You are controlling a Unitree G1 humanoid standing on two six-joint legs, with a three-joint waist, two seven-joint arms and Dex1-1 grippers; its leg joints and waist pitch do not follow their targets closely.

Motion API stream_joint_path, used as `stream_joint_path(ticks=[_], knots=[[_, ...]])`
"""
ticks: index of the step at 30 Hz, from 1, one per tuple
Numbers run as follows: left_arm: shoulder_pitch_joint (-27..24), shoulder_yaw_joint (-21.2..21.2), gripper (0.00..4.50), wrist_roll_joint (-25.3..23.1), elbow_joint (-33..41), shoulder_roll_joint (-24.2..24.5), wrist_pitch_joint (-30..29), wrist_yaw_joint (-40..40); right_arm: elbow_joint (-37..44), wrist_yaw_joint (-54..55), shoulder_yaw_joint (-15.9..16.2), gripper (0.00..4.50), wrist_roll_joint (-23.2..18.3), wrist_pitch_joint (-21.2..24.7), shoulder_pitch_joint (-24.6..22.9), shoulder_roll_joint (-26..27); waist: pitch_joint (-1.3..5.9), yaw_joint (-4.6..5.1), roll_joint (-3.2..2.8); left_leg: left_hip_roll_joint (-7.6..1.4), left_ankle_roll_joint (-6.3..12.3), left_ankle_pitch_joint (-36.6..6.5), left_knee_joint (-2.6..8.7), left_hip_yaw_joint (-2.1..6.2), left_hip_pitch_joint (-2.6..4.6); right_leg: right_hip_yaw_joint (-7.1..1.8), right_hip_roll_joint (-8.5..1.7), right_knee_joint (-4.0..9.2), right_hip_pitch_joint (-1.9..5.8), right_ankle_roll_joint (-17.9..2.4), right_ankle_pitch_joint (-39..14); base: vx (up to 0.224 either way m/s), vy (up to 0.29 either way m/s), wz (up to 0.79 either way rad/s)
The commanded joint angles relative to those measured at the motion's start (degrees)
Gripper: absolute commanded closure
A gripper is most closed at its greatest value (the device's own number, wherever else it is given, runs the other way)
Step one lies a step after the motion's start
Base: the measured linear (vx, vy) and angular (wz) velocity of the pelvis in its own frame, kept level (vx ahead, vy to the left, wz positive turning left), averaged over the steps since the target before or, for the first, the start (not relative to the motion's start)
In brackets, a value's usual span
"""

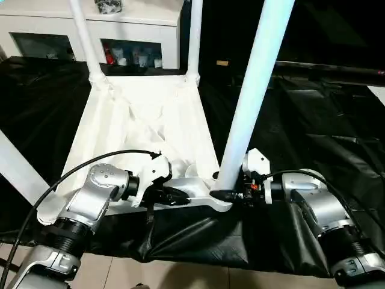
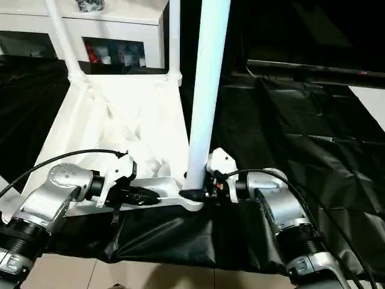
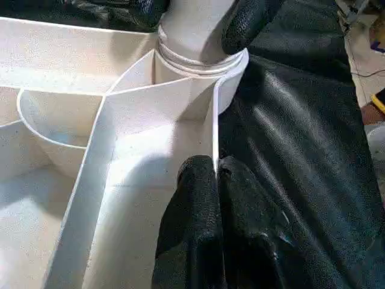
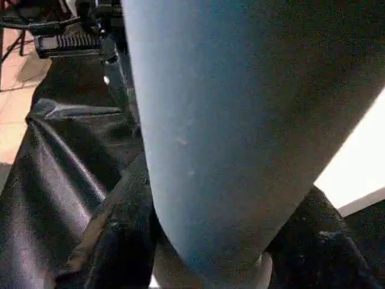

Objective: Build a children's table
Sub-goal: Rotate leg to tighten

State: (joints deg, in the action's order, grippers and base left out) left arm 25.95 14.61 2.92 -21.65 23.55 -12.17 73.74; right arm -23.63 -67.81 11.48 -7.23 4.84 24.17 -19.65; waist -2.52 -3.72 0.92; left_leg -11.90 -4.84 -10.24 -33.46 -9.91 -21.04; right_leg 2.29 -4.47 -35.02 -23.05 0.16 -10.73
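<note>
One table top [image 1: 144, 120] lies upside down on black sheeting [image 1: 313, 138], ribs up. Three legs stand in its corner sockets — two far legs [image 1: 84, 36] and one near leg [image 1: 255, 90]; a fourth white tube [image 1: 18, 171] shows at the left edge. The left gripper [image 3: 215, 171] pinches the near rim; the right gripper [image 1: 231, 195] straddles the near leg's base — grip unclear. A white cabinet [image 1: 90, 27] stands behind.

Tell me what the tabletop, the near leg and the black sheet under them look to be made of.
Tabletop: white moulded plastic, by its thin ribs and smooth faint sheen.
Near leg: likely the same plastic, a smooth seamless tube.
Black sheet: thin glossy film or coated fabric; creased, with shiny highlights.
</note>
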Motion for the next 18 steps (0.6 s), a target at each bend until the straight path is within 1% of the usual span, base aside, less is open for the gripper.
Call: stream_joint_path(ticks=[1, 2, 3, 4, 5, 6, 7, 8, 9, 10, 11, 12, 13, 14, 15, 16, 17, 18], knots=[[1.08, 0.02, 4.50, 1.02, 1.57, -4.28, 0.68, -5.24, 0.94, 3.57, 2.50, 2.51, 0.71, 0.83, -1.75, 3.51, 3.02, 0.07, -0.14, -1.10, 1.48, -14.73, 4.22, -0.17, 0.69, -1.87, -2.70, 4.28, 2.35, -12.92, -12.32, 0.000, 0.000, 0.00], [0.94, -0.18, 4.50, 0.88, 1.85, -4.72, 0.60, -6.31, 1.06, 4.87, 2.13, 2.51, 0.71, 1.03, -2.02, 4.00, 2.90, 0.11, 0.03, -1.10, 1.17, -15.37, 4.30, -0.18, 0.67, -1.93, -2.78, 4.50, 2.31, -12.38, -14.13, 0.000, 0.000, 0.00], [0.52, -0.60, 4.50, 0.55, 2.58, -5.83, -0.26, -8.77, 0.91, 7.98, 1.26, 2.52, 0.85, 1.67, -2.52, 5.36, 2.91, 0.07, 0.05, -1.08, 1.00, -15.78, 4.30, -0.14, 0.74, -1.90, -2.81, 4.60, 2.28, -12.04, -15.29, 0.000, 0.000, 0.00], [0.52, -0.60, 4.50, 0.55, 2.58, -5.83, -0.26, -8.77, 0.91, 7.98, 1.26, 2.52, 0.85, 1.67, -2.52, 5.36, 2.80, 0.20, 0.03, -1.04, 0.65, -16.22, 4.43, -0.07, 0.62, -1.89, -2.80, 4.75, 2.27, -11.43, -17.01, 0.000, 0.000, 0.00], [0.15, -0.83, 4.50, 0.17, 3.24, -6.81, -0.94, -10.86, 0.66, 10.71, 0.73, 2.53, 1.36, 1.25, -2.94, 6.54, 2.84, 0.23, 0.03, -1.00, 0.49, -16.60, 4.46, 0.02, 0.64, -1.82, -2.81, 4.85, 2.29, -11.04, -18.11, 0.000, 0.000, 0.00], [0.11, -0.85, 4.50, 0.09, 3.30, -6.93, -0.99, -11.16, 0.63, 11.04, 0.68, 2.54, 1.43, 1.18, -2.99, 6.68, 2.82, 0.38, -0.01, -1.07, 0.15, -17.12, 4.53, 0.04, 0.69, -1.84, -2.77, 4.97, 2.09, -10.41, -19.16, 0.000, 0.000, 0.00], [-0.23, -1.02, 4.50, -0.58, 3.79, -7.92, -1.39, -13.54, 0.39, 13.68, 0.29, 2.54, 2.01, 0.63, -3.41, 7.83, 2.83, 0.50, 0.00, -1.12, -0.04, -17.45, 4.54, 0.11, 0.63, -1.88, -2.80, 5.00, 2.08, -10.01, -19.60, 0.000, 0.000, 0.00], [-0.61, -1.09, 4.50, -1.59, 4.38, -9.57, -2.50, -17.09, -0.26, 18.02, -0.26, 2.54, 2.87, 1.41, -3.69, 9.75, 2.79, 0.54, 0.06, -1.05, 0.00, -17.58, 4.56, 0.12, 0.62, -1.86, -2.78, 5.12, 2.05, -9.77, -20.02, 0.000, 0.000, 0.00], [-0.80, -1.27, 4.50, -2.78, 4.64, -11.69, -4.05, -21.59, -0.81, 22.00, -0.73, 2.54, 3.35, 2.22, -3.88, 11.92, 2.72, 0.68, 0.00, -1.09, -0.23, -17.66, 4.62, 0.10, 0.62, -1.91, -2.76, 5.20, 1.90, -9.61, -20.24, 0.000, 0.000, 0.00], [-0.75, -1.24, 4.50, -3.74, 4.56, -13.66, -5.13, -25.15, -1.58, 25.98, -1.11, 2.54, 3.92, 3.53, -3.68, 14.07, 2.59, 0.88, 0.02, -1.12, -0.82, -18.07, 4.67, 0.13, 0.71, -1.87, -2.66, 5.24, 1.72, -9.37, -21.30, 0.000, 0.000, 0.00], [-0.65, -1.07, 4.50, -4.35, 4.41, -15.01, -5.62, -27.26, -2.31, 28.97, -1.36, 2.54, 4.48, 4.37, -3.35, 15.61, 2.56, 1.00, 0.13, -0.98, -0.87, -18.44, 4.66, 0.11, 0.68, -1.83, -2.65, 5.41, 1.71, -9.01, -22.40, 0.000, 0.000, 0.00], [-0.42, -0.97, 4.50, -4.91, 4.03, -16.13, -5.82, -29.06, -3.29, 31.43, -1.58, 2.54, 5.01, 4.64, -2.78, 16.84, 2.65, 1.06, 0.17, -0.81, -0.96, -19.02, 4.59, 0.22, 0.77, -1.78, -2.75, 5.62, 1.69, -8.16, -24.64, 0.000, 0.000, 0.00], [-0.31, -0.86, 4.50, -5.20, 3.82, -16.72, -5.86, -30.08, -3.80, 33.02, -1.73, 2.54, 5.46, 4.83, -2.46, 17.56, 2.61, 1.23, -0.04, -0.76, -0.92, -19.57, 4.63, 0.28, 0.65, -1.81, -2.75, 5.87, 1.57, -7.48, -25.70, 0.000, 0.000, 0.00], [0.20, -0.63, 4.50, -5.58, 3.12, -17.76, -5.83, -31.37, -5.29, 35.35, -1.93, 2.54, 5.91, 5.14, -1.29, 18.91, 2.60, 1.33, 0.03, -0.72, -0.84, -19.87, 4.60, 0.30, 0.65, -1.76, -2.71, 5.96, 1.53, -7.15, -26.12, 0.000, 0.000, 0.00], [0.73, -0.26, 4.50, -5.85, 2.53, -18.71, -5.59, -32.35, -6.76, 37.06, -1.99, 2.54, 6.21, 5.41, 0.01, 20.23, 2.62, 1.47, -0.35, -0.64, -0.86, -20.55, 4.58, 0.32, 0.71, -1.79, -2.67, 6.17, 1.34, -6.71, -26.66, 0.000, 0.000, 0.00], [1.11, 0.06, 4.50, -5.85, 2.15, -19.30, -5.41, -32.55, -7.61, 37.63, -1.81, 2.54, 6.43, 4.99, 0.93, 21.02, 2.60, 1.85, -0.34, -0.48, -0.96, -21.13, 4.67, 0.52, 0.45, -1.57, -2.68, 6.14, 1.51, -6.34, -27.85, 0.000, 0.000, 0.00], [1.37, 0.33, 4.50, -5.84, 2.03, -19.63, -5.33, -32.44, -8.13, 37.93, -1.58, 2.54, 6.66, 4.40, 1.64, 21.52, 2.71, 1.89, -0.51, -0.53, -0.88, -21.26, 4.60, 0.55, 0.50, -1.59, -2.73, 6.26, 1.44, -5.99, -27.91, 0.000, 0.000, 0.00], [1.33, 0.68, 4.50, -5.74, 2.30, -19.30, -5.07, -31.45, -7.98, 37.43, -1.88, 2.54, 6.04, 4.13, 2.01, 21.72, 2.71, 1.95, -0.41, -0.52, -0.76, -21.31, 4.55, 0.50, 0.49, -1.61, -2.68, 6.32, 1.39, -5.94, -27.64, 0.000, 0.000, 0.00]])
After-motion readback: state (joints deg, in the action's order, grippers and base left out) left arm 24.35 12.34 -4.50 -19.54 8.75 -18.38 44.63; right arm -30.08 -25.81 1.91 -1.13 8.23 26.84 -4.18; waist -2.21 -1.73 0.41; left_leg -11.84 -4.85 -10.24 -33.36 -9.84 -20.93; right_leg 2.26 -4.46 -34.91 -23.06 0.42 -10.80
